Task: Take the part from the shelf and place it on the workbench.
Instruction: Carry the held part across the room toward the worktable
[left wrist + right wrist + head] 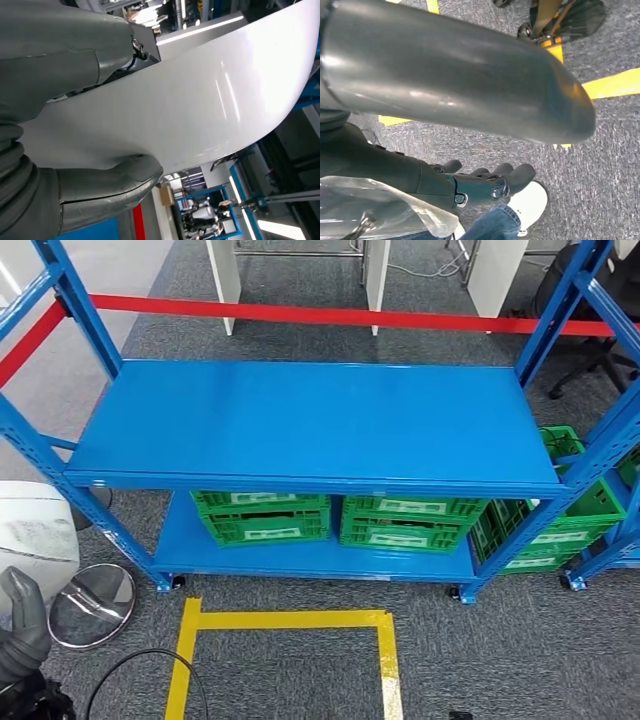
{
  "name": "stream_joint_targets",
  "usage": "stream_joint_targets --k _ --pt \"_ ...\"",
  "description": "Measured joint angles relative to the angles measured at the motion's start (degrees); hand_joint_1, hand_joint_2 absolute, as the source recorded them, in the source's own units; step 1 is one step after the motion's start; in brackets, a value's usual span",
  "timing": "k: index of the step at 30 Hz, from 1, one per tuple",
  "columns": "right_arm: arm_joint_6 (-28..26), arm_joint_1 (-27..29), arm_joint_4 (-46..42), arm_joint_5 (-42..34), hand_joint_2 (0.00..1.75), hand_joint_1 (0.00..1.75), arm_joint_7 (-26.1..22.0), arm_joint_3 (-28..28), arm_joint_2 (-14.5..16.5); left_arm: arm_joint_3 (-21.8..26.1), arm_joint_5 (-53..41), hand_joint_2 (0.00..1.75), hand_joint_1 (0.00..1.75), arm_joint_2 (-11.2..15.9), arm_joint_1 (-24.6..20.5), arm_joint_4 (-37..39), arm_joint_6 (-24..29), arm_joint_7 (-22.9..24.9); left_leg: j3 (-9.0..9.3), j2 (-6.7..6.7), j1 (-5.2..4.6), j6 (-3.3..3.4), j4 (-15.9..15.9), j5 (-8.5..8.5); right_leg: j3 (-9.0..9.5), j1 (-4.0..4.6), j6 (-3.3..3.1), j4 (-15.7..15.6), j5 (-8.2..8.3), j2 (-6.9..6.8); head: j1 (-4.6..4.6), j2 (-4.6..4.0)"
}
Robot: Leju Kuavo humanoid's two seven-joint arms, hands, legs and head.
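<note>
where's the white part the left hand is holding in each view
Head view: the white part sits at the left edge, above the left hand, beside the blue shelf.
Left wrist view: it runs broadly across the middle, gripped between the thumb and the fingers.
Right wrist view: not in it; grey carpet and yellow floor tape instead.
Shared landmark: the yellow floor tape, in the head and right wrist views.

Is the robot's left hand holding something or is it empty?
Holding something. In the wrist view the left hand grips a big white part, thumb on one side and fingers on the other.
</note>
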Motion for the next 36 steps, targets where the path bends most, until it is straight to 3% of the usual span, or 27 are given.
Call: stream_joint_targets --k 2,3,5,6,7,8,9,10,11,12,14,15,16,17,18,20,22,23,24,25,27,29,30,32,33,34,36 --pt "0.1 0.1 0.0 0.0 0.00 0.00 0.0 0.0 0.0 0.0 -0.2 1.75 1.75 0.0 0.1 0.0 0.1 0.0 -1.01 0.12 -0.04 1.08 -0.3 0.56 -0.72 -0.13 0.73 0.1 0.39 0.08 0.00 0.00" --pt "0.2 0.1 0.0 0.0 0.00 0.00 0.0 0.0 0.0 0.0 -0.3 1.75 1.75 0.0 0.0 0.0 0.2 0.0 -1.72 0.22 -0.01 1.74 -0.4 1.12 -1.24 -0.19 1.02 0.7 -0.64 0.16 0.08 0.00" --pt "0.4 0.2 0.1 0.1 0.00 0.00 -0.1 0.0 0.0 0.1 -0.4 1.75 1.75 0.0 0.0 0.0 0.5 0.0 -3.33 0.42 0.02 2.70 -0.5 2.47 -2.88 -0.27 1.31 5.1 -5.87 0.37 0.31 0.00" --pt "0.6 0.2 0.1 0.2 0.00 0.00 -0.1 0.0 0.0 0.1 -0.5 1.75 1.75 0.0 0.0 0.0 0.7 0.0 -4.23 0.43 -0.10 2.91 -0.5 3.18 -3.78 -0.25 1.35 8.7 -8.78 0.42 0.48 0.00" --pt "0.7 0.2 0.1 0.3 0.00 0.00 -0.2 0.0 0.0 0.2 -0.5 1.75 1.75 0.0 0.1 0.0 0.9 0.0 -5.15 0.44 -0.24 2.99 -0.4 3.93 -4.43 -0.23 1.35 12.4 -10.68 0.47 0.56 0.00" --pt "0.8 0.2 0.1 0.4 0.00 0.00 -0.2 0.0 0.0 0.3 -0.6 1.75 1.75 0.0 0.1 0.0 1.0 0.0 -6.06 0.45 -0.40 3.04 -0.4 4.66 -4.49 -0.20 1.29 15.1 -10.97 0.49 0.61 0.00" --pt "0.9 0.2 0.1 0.5 0.00 0.00 -0.3 0.0 0.0 0.3 -0.6 1.75 1.75 0.0 0.1 0.0 1.1 0.0 -6.99 0.46 -0.56 3.04 -0.4 5.39 -3.80 -0.14 1.13 16.2 -9.86 0.50 0.64 0.00" --pt "0.9 0.1 0.2 0.6 0.00 0.00 -0.3 0.0 0.0 0.4 -0.6 1.75 1.75 0.0 0.2 0.0 1.3 0.0 -7.87 0.46 -0.72 3.01 -0.3 6.08 -2.07 -0.06 0.86 15.3 -7.90 0.51 0.64 0.00" --pt "0.9 0.1 0.2 0.7 0.00 0.00 -0.4 0.0 0.0 0.5 -0.5 1.75 1.75 0.0 0.2 0.0 1.4 0.0 -8.57 0.45 -0.85 2.95 -0.3 6.75 0.63 0.08 0.46 12.4 -6.18 0.53 0.63 0.00" --pt "0.9 0.0 0.2 0.8 0.00 0.00 -0.4 0.0 0.0 0.6 -0.5 1.75 1.75 0.0 0.2 0.0 1.5 0.0 -9.11 0.43 -1.03 2.82 -0.2 7.35 4.24 0.30 -0.01 7.9 -5.52 0.55 0.63 0.00" --pt "0.9 -0.2 0.3 0.8 0.00 0.00 -0.4 0.0 0.0 0.8 -0.5 1.75 1.75 0.0 0.3 0.0 1.7 0.0 -9.62 0.47 -1.20 2.40 -0.1 8.48 10.55 0.67 -0.67 -1.4 -6.80 0.61 0.66 0.00" --pt "0.9 -0.3 0.3 0.8 0.00 0.00 -0.5 0.0 0.0 0.9 -0.5 1.75 1.75 0.0 0.3 0.0 1.7 0.0 -9.75 0.54 -1.19 2.11 -0.2 9.06 12.09 0.83 -0.81 -4.0 -7.57 0.64 0.69 0.00" --pt "0.9 -0.3 0.3 0.9 0.00 0.00 -0.5 0.0 0.0 1.0 -0.5 1.75 1.75 0.1 0.4 0.0 1.8 0.0 -9.86 0.60 -1.14 1.80 -0.3 9.74 12.29 0.87 -0.88 -5.1 -7.59 0.66 0.71 0.00" --pt "0.9 -0.3 0.4 0.9 0.00 0.00 -0.5 0.0 0.0 1.1 -0.5 1.75 1.75 0.1 0.4 0.0 1.8 0.0 -10.11 0.56 -1.04 1.49 -0.4 9.93 11.72 0.85 -1.02 -5.2 -7.10 0.55 0.72 0.00" --pt "0.9 -0.3 0.4 0.9 0.00 0.00 -0.4 0.0 0.0 1.2 -0.5 1.75 1.75 0.1 0.5 0.0 1.8 0.0 -10.46 0.49 -0.97 1.14 0.0 9.08 11.08 0.74 -1.29 -5.2 -6.43 0.43 0.65 0.00" --pt "0.9 -0.2 0.5 0.8 0.00 0.00 -0.4 0.0 0.1 1.4 -0.5 1.75 1.75 0.2 0.6 0.0 1.8 0.0 -11.54 0.34 -0.75 0.45 4.0 4.04 9.49 0.54 -1.90 -5.1 -5.06 0.04 0.37 0.00" --pt "0.9 -0.1 0.5 0.9 0.00 0.00 -0.4 0.0 0.1 1.5 -0.5 1.75 1.75 0.2 0.6 0.0 1.8 0.0 -12.61 0.35 -0.52 -0.09 11.5 -1.48 7.88 0.58 -2.20 -4.5 -3.94 -0.14 0.16 0.00" --pt "1.0 -0.1 0.5 0.9 0.00 0.00 -0.4 0.0 0.1 1.6 -0.5 1.75 1.75 0.2 0.7 0.0 1.8 0.0 -12.70 0.35 -0.44 -0.27 14.6 -2.36 6.92 0.58 -2.19 -3.9 -3.46 -0.20 0.17 0.00" --pt "1.1 -0.1 0.6 0.9 0.00 0.00 -0.4 0.0 0.1 1.7 -0.6 1.75 1.75 0.2 0.7 0.0 1.8 0.0 -12.14 0.35 -0.38 -0.36 16.1 -1.93 5.91 0.57 -2.14 -3.3 -3.05 -0.23 0.15 0.00" --pt "1.2 -0.1 0.6 0.9 0.00 0.00 -0.3 0.0 0.1 1.7 -0.7 1.75 1.75 0.2 0.7 0.0 1.8 0.0 -10.70 0.35 -0.33 -0.37 15.4 -0.60 4.79 0.57 -2.08 -2.7 -2.73 -0.25 0.16 0.00" --pt "1.4 -0.1 0.6 1.0 0.00 0.00 -0.2 0.0 0.1 1.7 -1.1 1.75 1.75 0.2 0.6 0.0 1.9 0.0 -5.65 0.31 -0.32 -0.08 8.8 1.49 2.92 0.61 -1.83 -1.4 -2.26 -0.23 0.16 0.00" --pt "1.6 -0.1 0.6 1.0 0.00 0.00 -0.1 0.0 0.1 1.7 -1.5 1.75 1.75 0.2 0.6 0.0 1.9 -0.1 -1.51 0.24 -0.49 0.43 1.9 1.09 1.68 0.73 -1.34 -0.5 -1.68 -0.15 0.19 0.00" --pt "1.7 -0.1 0.7 1.0 0.00 0.00 -0.1 0.0 0.1 1.7 -1.6 1.75 1.75 0.2 0.6 0.0 2.0 -0.1 -0.79 0.21 -0.63 0.67 0.2 0.58 1.22 0.73 -1.04 -0.4 -1.27 -0.15 0.21 0.00" --pt "1.7 -0.1 0.7 1.0 0.00 0.00 -0.1 0.0 0.1 1.7 -1.8 1.75 1.75 0.2 0.6 0.0 2.0 -0.1 -1.14 0.30 -0.64 1.33 -0.6 0.96 0.58 0.64 -0.39 -0.3 -0.73 -0.10 0.22 0.00" --pt "1.7 -0.1 0.8 1.1 0.00 0.00 -0.1 0.0 0.1 1.7 -1.8 1.75 1.75 0.1 0.6 0.0 2.1 -0.2 -1.49 0.41 -0.55 1.83 -0.9 1.38 0.11 0.59 -0.07 0.2 -1.40 0.00 0.27 0.00" --pt "1.7 0.0 0.8 1.1 0.00 0.00 -0.1 0.0 0.1 1.7 -1.8 1.75 1.75 0.1 0.6 0.0 2.1 -0.2 -1.94 0.52 -0.42 2.37 -1.1 1.88 -0.58 0.56 0.22 1.4 -2.98 0.16 0.35 0.00" --pt "1.8 0.0 0.9 1.3 0.00 0.00 -0.1 0.0 0.1 1.7 -1.9 1.75 1.75 0.1 0.5 0.0 2.1 -0.2 -3.24 0.68 -0.34 3.05 -1.2 2.98 -2.65 0.45 0.70 7.3 -8.07 0.45 0.52 0.00"
